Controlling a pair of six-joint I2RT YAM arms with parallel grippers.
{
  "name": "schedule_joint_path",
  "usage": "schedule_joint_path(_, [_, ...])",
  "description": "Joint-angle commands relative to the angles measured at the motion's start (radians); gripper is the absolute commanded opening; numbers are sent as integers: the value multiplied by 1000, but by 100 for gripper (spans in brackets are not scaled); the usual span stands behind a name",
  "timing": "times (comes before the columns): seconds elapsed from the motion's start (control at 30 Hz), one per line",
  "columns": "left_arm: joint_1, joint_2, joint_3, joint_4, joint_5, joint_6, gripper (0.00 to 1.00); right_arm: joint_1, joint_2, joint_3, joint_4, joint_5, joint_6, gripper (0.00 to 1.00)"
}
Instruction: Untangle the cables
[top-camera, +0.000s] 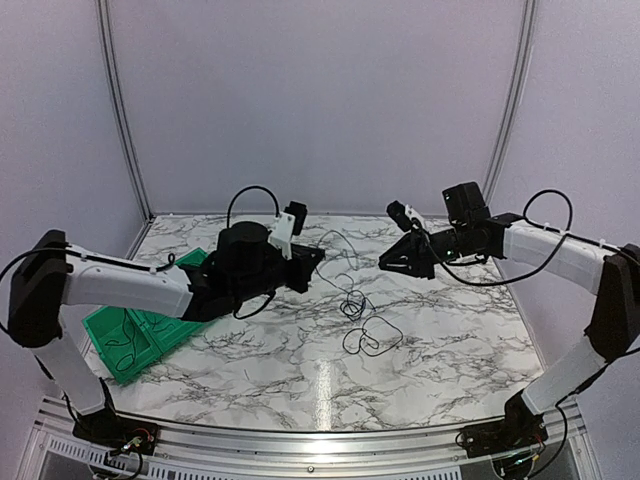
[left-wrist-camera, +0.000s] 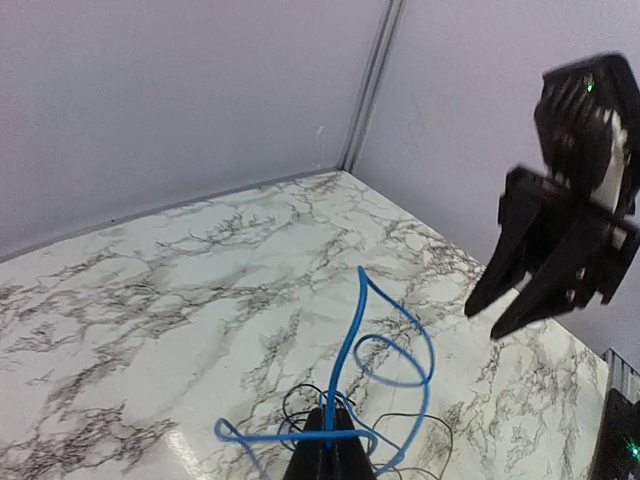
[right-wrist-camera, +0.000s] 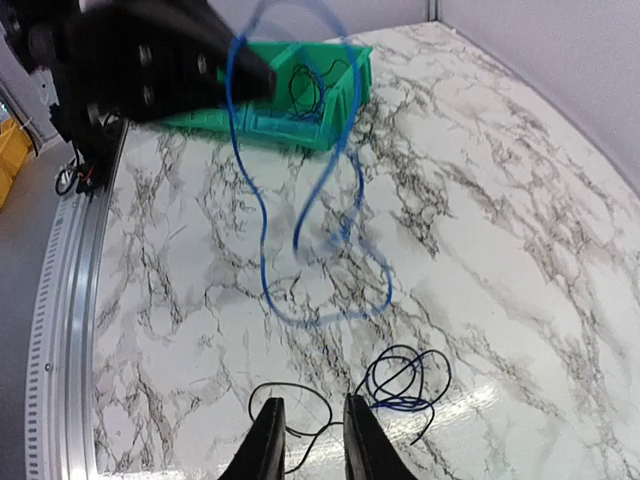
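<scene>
A: Cables, where?
B: Thin blue cable (left-wrist-camera: 345, 365) is up off the white marble-patterned tabletop (top-camera: 450, 330), over its middle, hanging in loose loops. Thin black cables (top-camera: 353, 305) lie on the middle of the tabletop, one small tangle plus one open loop, just under the blue.
A: Blue touching black?
B: Blue's low end hangs clear of the black coil.
A: Tools?
B: Left gripper (left-wrist-camera: 330, 430) is pinched closed on the blue cable, which rises out of the fingertips. Right gripper (right-wrist-camera: 310, 415) hovers over the tabletop, right of the middle, jaws a narrow gap apart, nothing between them, clear of the cables.
A: Anything else?
B: Green plastic bin (right-wrist-camera: 280, 125) at the tabletop's left edge, toward the near corner, loose black wire strands (right-wrist-camera: 305, 90) inside.
</scene>
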Motion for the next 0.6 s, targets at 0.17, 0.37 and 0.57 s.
schedule_joint_path(0.17, [58,-304,13,-399,-251,41,0,16,96,-44,11,-4,-69,26])
schedule_joint_path(0.37, [60,-430,91,-774,-394,34,0,20,117,-41,-7,65,-112,26])
schedule_joint_path(0.57, [85,-557,80,-1061,-557,-105,0,19,104,-34,-15,52,-119,26])
